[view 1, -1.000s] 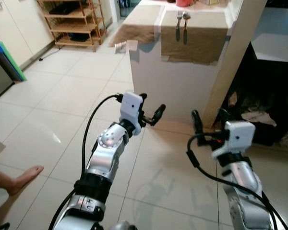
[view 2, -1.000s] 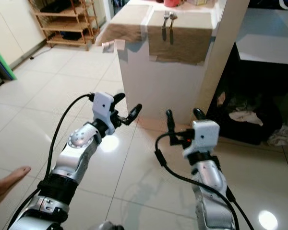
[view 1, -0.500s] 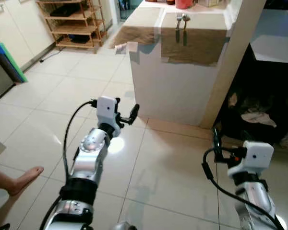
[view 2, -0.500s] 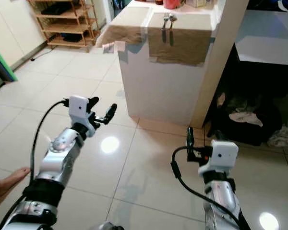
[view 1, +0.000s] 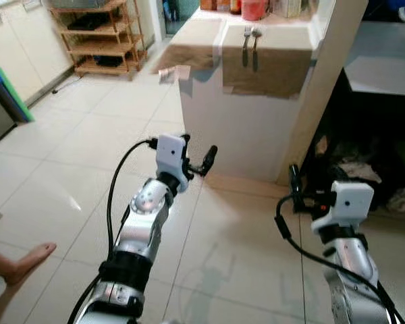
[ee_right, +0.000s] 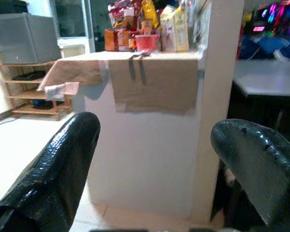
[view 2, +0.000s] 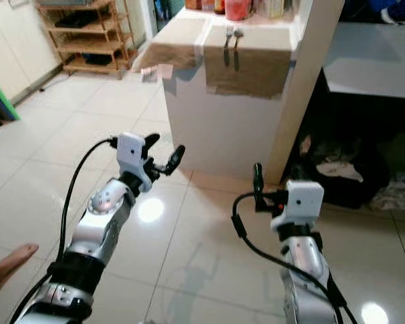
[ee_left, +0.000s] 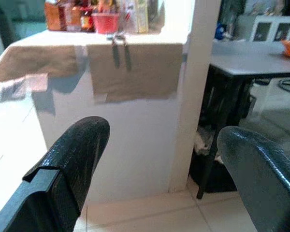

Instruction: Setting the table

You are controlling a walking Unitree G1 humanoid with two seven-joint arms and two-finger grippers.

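While both arms reach forward, left fingers [ee_left: 72, 164] and right fingers [ee_right: 63, 164] gape — holding nothing.

Glossy pale square-tiled floor [view 1: 74, 121] reflects a bright ceiling light beneath a white counter block [view 1: 246, 131] draped with tan cloths. A slatted wooden shelf rack [view 1: 98, 37] stands against the far wall, beside pale cabinet doors. A grey tabletop [view 2: 368, 61] (dark clutter underneath) sits alongside the counter.

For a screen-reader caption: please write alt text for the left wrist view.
The left gripper, jaws open and holding nothing, faces a white counter draped with a brown cloth. A fork and spoon lie on the cloth at the counter's edge, with food packages behind them.
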